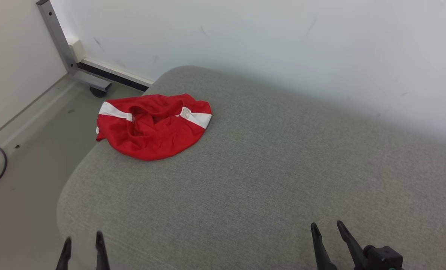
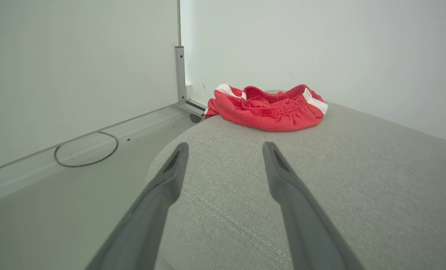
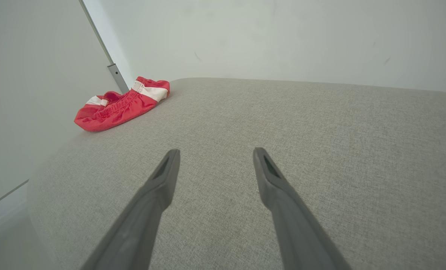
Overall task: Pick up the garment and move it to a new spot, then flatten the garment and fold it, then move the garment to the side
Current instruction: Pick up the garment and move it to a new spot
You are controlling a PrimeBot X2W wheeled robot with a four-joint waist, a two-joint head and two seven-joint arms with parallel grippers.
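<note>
Tools: left tool [image 1: 83, 238] and right tool [image 1: 327, 225] held wide, empty.
Garment [image 1: 153, 127]: soft, light, floppy.
Hold: likely best pinched at waistband [image 2: 283, 108].

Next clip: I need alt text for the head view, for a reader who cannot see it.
A crumpled red garment with white stripes lies at the far left corner of a grey cushioned surface set against a white wall. The left gripper and right gripper are open and empty at the near edge, apart from it.
</note>
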